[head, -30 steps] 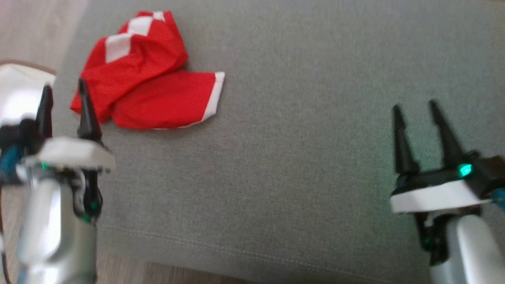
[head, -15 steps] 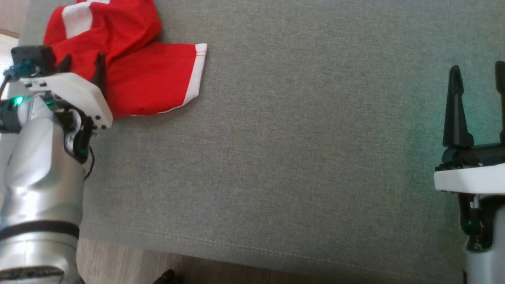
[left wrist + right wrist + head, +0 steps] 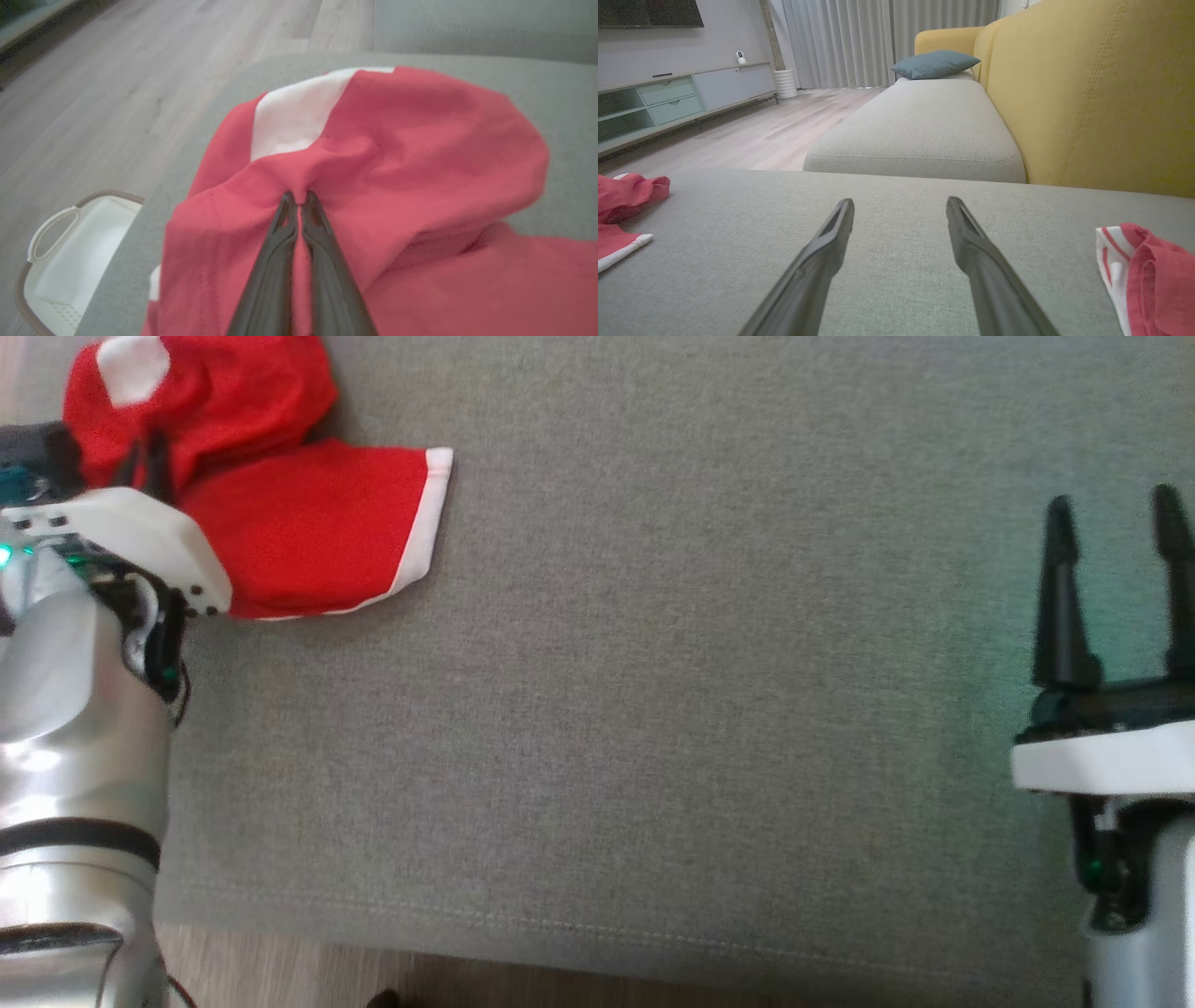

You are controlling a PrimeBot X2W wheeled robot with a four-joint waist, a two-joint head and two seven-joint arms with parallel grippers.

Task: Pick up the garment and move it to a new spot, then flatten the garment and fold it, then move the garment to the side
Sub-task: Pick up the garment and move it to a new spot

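**A:** Which step is this?

**B:** The first one, the pick-up. The left end effector (image 3: 297,198) has its two fingers pressed together on a raised fold of the red garment (image 3: 420,154). The garment lies crumpled at the far left of the grey seat cushion (image 3: 653,709), close to its left edge. I'd say the cloth is pinched but not yet lifted.

**A:** And the other arm?

**B:** The right end effector (image 3: 1113,504) hovers well apart at the right, fingers spread, holding nothing.

**A:** What does the next move call for?

**B:** Probably a straight lift, high enough that the whole cloth clears the cushion, then a carry toward the open middle. The pinch takes only a small fold, so a slow pull seems wise, or the cloth may slip.

**A:** What differs from a second ago?

**B:** Then the left fingers stood apart, at the garment's left edge. Half a second ago they were over it, not yet together. Now they are closed on it. The right one is as wide as before. The garment's shift across the head view comes from the camera turning, not from the cloth.
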